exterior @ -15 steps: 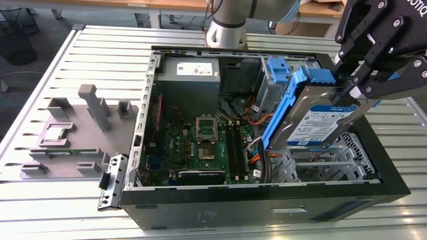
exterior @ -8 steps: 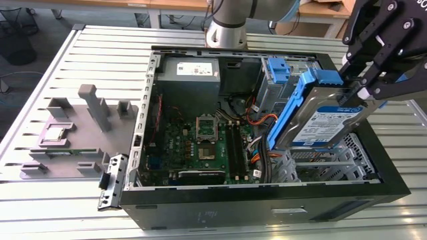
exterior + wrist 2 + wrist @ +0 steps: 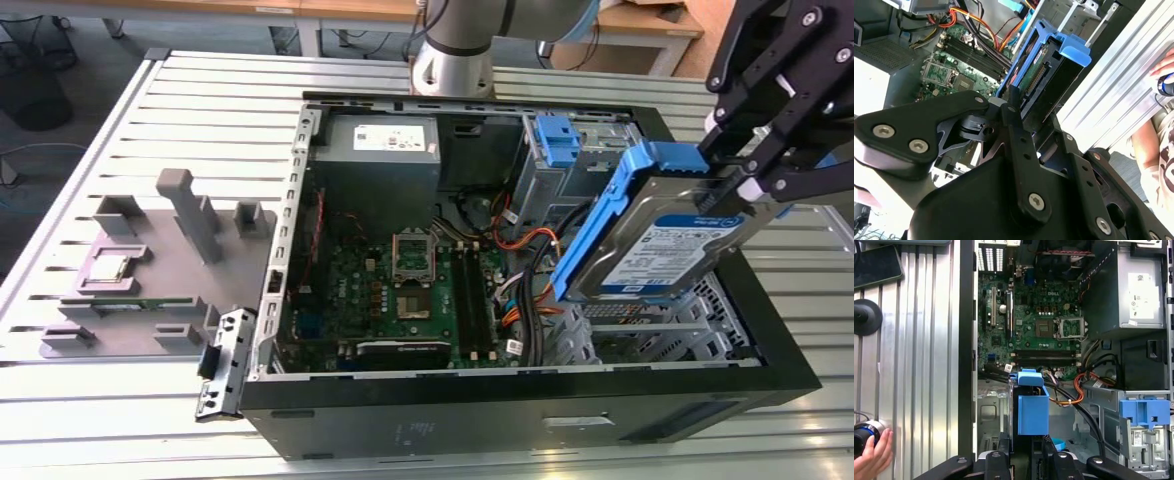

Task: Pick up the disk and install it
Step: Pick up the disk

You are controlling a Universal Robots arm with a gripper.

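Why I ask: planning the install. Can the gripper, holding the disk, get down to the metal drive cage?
Probably yes: the gripper holds the disk tilted above the open drive cage, and the orange cables lie to one side.

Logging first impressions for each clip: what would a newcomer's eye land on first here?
The blue-framed disk, held tilted by the gripper above the open computer case at the exterior view's right. Next, the green motherboard lying bare inside the case, and a person's hand in the first wrist view.
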